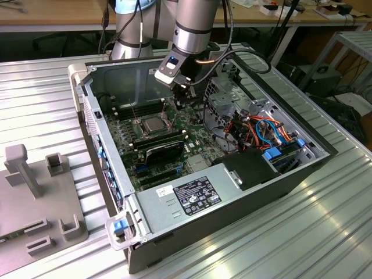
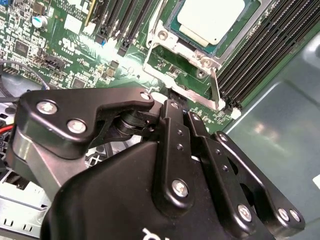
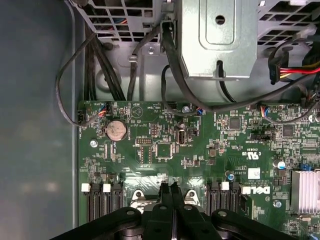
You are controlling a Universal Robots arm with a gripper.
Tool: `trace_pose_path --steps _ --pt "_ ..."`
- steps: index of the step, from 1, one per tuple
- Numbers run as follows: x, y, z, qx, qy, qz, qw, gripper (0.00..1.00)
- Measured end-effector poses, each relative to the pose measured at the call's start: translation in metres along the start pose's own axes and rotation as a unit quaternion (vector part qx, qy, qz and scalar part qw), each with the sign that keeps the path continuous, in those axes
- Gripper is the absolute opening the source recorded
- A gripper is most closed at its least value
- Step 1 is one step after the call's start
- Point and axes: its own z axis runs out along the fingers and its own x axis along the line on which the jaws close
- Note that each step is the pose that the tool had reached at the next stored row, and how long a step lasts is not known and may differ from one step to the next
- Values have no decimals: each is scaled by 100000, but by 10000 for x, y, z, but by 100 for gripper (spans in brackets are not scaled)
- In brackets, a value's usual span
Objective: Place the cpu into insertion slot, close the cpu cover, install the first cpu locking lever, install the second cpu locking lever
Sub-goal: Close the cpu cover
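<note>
Silver-topped cpu (image 2: 210, 17) seated in insertion slot (image 2: 182, 47), green board (image 3: 200, 150) around slot. End effector (image 3: 172, 190) closed, empty, just beside slot, near raised locking lever (image 2: 215, 87). Risk, est.: clipping lever or slot edging w/ shut tips; bent lever, cpu jolted off seat.

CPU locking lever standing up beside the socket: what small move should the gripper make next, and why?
Probably lower the gripper toward the upright locking lever to push it down. In the second wrist view the cpu sits in the insertion slot, the cpu cover looks lowered around it, and the lever stands unlatched; the jaws are shut and hold nothing.
</note>
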Motion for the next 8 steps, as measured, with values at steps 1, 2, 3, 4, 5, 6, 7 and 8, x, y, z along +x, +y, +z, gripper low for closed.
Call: trace_pose_path --steps 1,2,3,4,5,6,7,8 --pt "1 -9 0 0 0 -1 100000 11" --pt "1 -20 1 0 3 -1 100000 11" --pt "2 -34 2 -1 -1 1 100000 11" --pt "6 -79 6 -1 3 3 100000 11" --pt "9 -95 7 -2 2 -1 100000 11" --pt "10 -109 9 0 0 1 100000 11" --pt "12 -118 10 -1 -2 0 100000 11" --pt "13 -128 11 1 -5 0 100000 11"
